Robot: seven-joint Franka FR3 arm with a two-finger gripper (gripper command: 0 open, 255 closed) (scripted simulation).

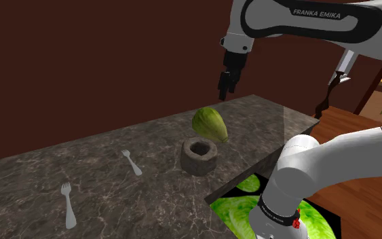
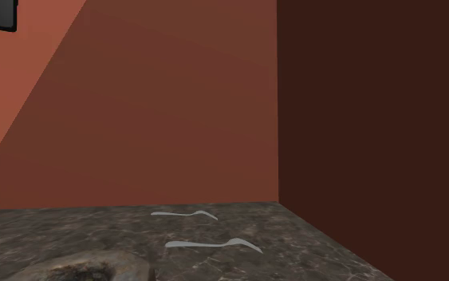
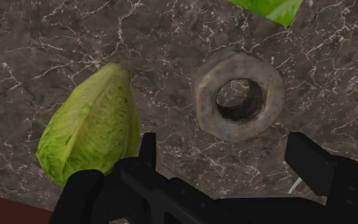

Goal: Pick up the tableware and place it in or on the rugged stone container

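Two pale pieces of tableware lie on the dark marble counter [image 1: 115, 197]: a small fork [image 1: 131, 162] and, farther toward the shoulder view's left, a fork [image 1: 68, 204]. The second exterior view has them as a nearer utensil [image 2: 214, 244] and a farther utensil [image 2: 184, 215]. The rough grey stone container [image 1: 199, 155] [image 3: 238, 95] stands upright and hollow beside a green cabbage [image 1: 209, 124] [image 3: 91, 130]. My gripper [image 1: 226, 85] [image 3: 228, 156] hangs high above the cabbage and container, open, with nothing between its fingers [image 3: 147, 149].
Dark red walls close off the counter's far side. The counter edge runs close to my stand [image 1: 250, 204], which carries a green leafy print. The stone container's rim [image 2: 79, 269] sits at the second exterior view's lower left. A wooden floor [image 1: 366, 197] lies beyond the stand.
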